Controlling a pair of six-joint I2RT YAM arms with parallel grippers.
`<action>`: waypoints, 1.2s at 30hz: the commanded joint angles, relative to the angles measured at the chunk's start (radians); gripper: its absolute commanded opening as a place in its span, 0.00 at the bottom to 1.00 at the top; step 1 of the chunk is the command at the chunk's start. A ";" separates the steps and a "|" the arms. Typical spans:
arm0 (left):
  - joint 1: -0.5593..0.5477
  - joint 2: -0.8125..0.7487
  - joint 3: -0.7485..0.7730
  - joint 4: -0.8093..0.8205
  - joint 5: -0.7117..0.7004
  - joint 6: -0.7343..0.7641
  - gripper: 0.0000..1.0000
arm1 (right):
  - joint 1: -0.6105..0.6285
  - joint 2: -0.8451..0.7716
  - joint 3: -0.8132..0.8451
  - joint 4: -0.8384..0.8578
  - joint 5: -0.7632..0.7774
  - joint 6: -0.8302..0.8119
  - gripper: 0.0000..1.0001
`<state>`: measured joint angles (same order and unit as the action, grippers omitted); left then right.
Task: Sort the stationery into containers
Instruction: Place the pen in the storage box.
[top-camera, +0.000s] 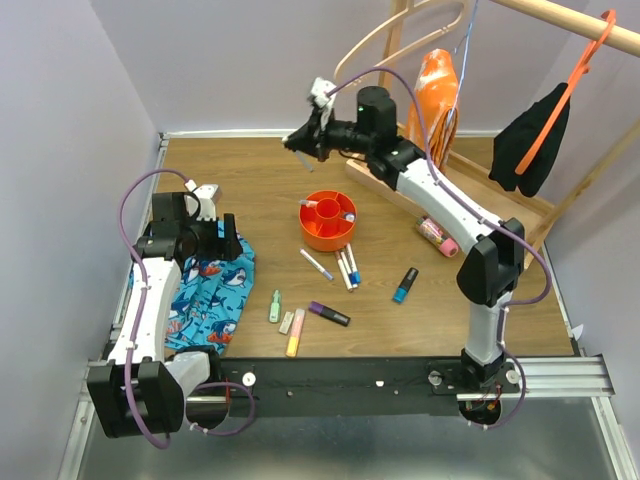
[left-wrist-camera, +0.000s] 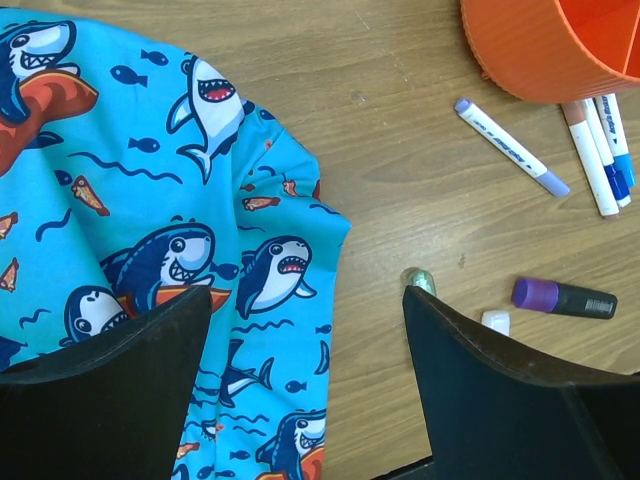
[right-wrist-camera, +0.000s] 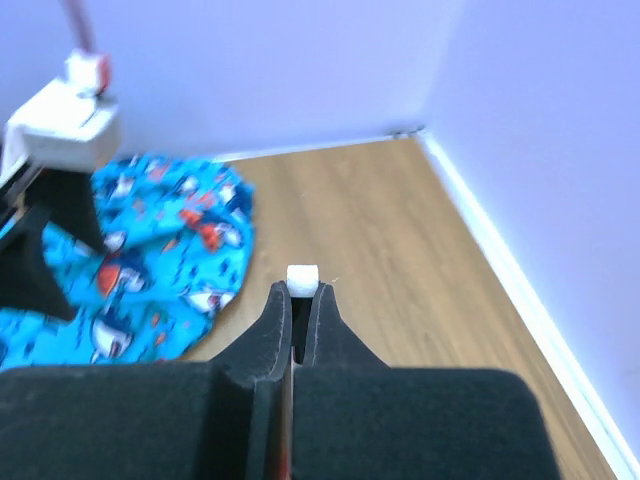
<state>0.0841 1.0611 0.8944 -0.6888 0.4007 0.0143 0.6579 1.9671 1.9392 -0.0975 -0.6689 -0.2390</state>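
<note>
Brown wooden table (top-camera: 250, 190), lilac walls all round. At the left of the overhead view we see the left pincer (left-wrist-camera: 308, 300) hanging wide open over the shark cloth (left-wrist-camera: 120, 200), holding nothing. Upper centre, the right pincer (right-wrist-camera: 302, 300) is raised, clamped tight on a thin pen (right-wrist-camera: 302, 276), white end poking out. Below it sits the orange bowl (top-camera: 318, 232); loose markers (top-camera: 347, 268) lie scattered lower centre to right. We judge them light, stiff, slick and prone to roll: pinch across mid-barrel.

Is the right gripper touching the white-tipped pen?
Touching. The right wrist view shows the right gripper shut on the white-tipped pen, its tip sticking out.
</note>
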 joint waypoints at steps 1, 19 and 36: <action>0.006 0.022 0.034 0.014 0.046 -0.010 0.86 | -0.049 -0.002 -0.085 0.245 -0.008 0.233 0.01; 0.013 0.077 0.040 0.008 0.027 0.006 0.86 | -0.106 0.078 -0.256 0.311 -0.054 0.167 0.01; 0.019 0.114 0.043 0.015 0.032 0.000 0.86 | -0.107 0.104 -0.388 0.371 -0.018 0.060 0.02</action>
<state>0.0925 1.1709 0.9089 -0.6819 0.4168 0.0135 0.5560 2.0499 1.5753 0.2214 -0.6994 -0.1383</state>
